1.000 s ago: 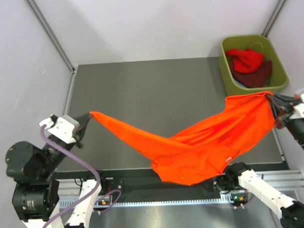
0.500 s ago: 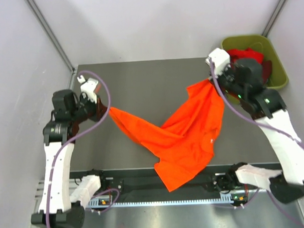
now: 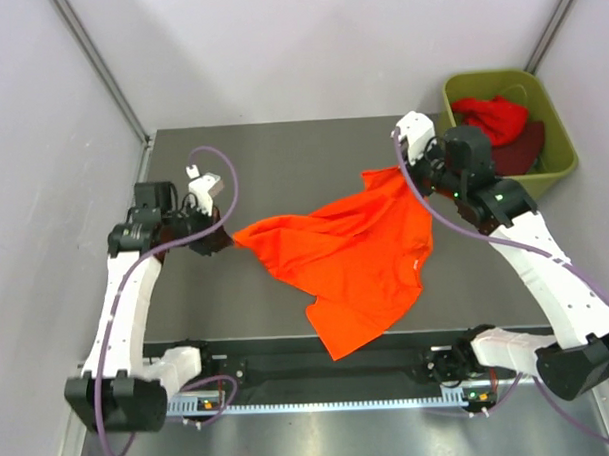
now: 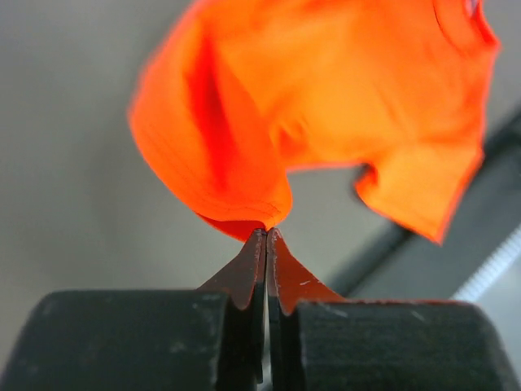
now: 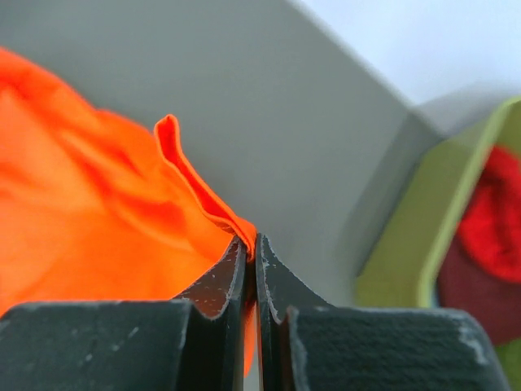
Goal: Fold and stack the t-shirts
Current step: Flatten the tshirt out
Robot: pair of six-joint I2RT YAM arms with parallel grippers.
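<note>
Orange t-shirt (image 3: 351, 256): spread left of green tub (image 3: 448, 123), opposite edges pinched tight in my left gripper (image 4: 266, 240) and right gripper (image 5: 251, 243).

Soft matt cloth: orange t-shirt (image 3: 356, 256); smooth matt table (image 3: 282, 159).

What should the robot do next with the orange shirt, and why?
Probably draw both claws apart to stretch it flat. The left claw and right claw are each shut on an edge of the orange t-shirt, which sags rumpled between them, its lower end over the near edge of the table.
</note>
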